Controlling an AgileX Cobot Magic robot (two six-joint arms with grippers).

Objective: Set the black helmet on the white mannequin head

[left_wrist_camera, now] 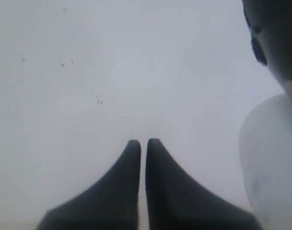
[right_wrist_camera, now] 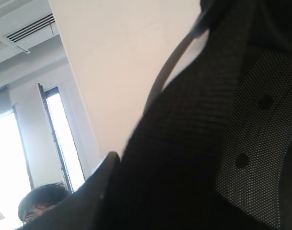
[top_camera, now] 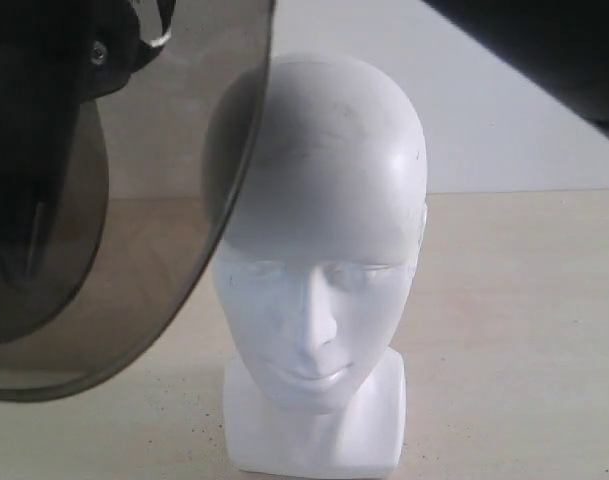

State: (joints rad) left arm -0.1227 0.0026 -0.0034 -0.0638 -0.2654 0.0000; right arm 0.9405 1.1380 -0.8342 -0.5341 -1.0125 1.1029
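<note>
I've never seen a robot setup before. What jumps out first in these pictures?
A smooth white mannequin head stands face-on in the middle of the pale table. The black helmet hangs close to the camera at upper left, and its smoky visor curves in front of part of the head's crown. In the right wrist view, the helmet's black padded lining fills most of the picture.

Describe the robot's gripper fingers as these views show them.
Left gripper: two matte black fingers, broad at the base, curving in to narrow rounded tips. Right gripper: only one dark finger shows, similarly tapered. No cables or markings visible.
</note>
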